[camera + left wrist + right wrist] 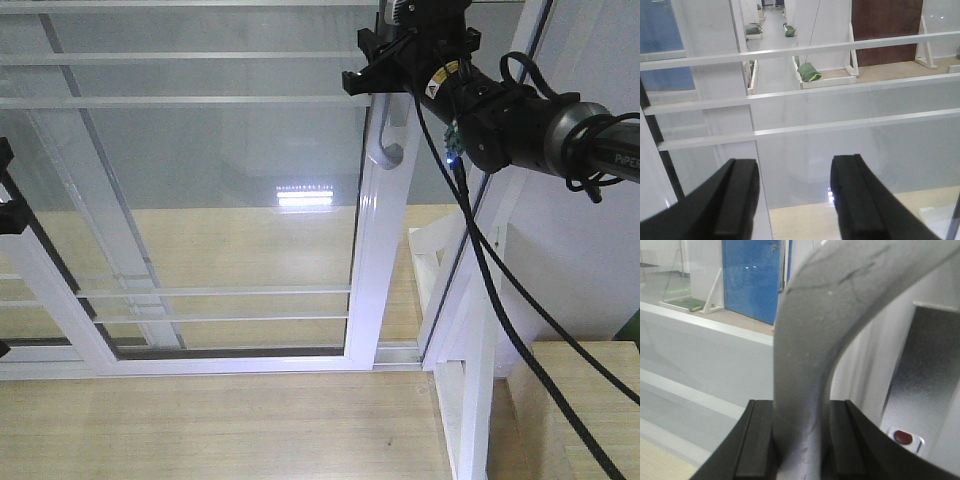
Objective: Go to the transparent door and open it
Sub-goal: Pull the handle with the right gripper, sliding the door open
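White letters "PiPE" (626, 158) run off the edge on the right arm (540, 125); its yellow label (443, 72) is too small to read. The right tool (372, 72) clamps the curved handle (383, 140) of the transparent door (378, 270), near the top edge, right of centre, in the front view — only the right wrist view shows both pads (757, 440) pressing it, and a red button (903, 436). The left tool (795, 200) gapes wide — facing barred glass (840, 130).

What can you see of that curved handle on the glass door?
The handle is a grey-white J-shaped bar, metal by its look, faintly scratched up close. It stands upright on the white right stile of the door, its hook curling at the bottom. The right claw is shut on it above the hook, a black pad pressed against either side.
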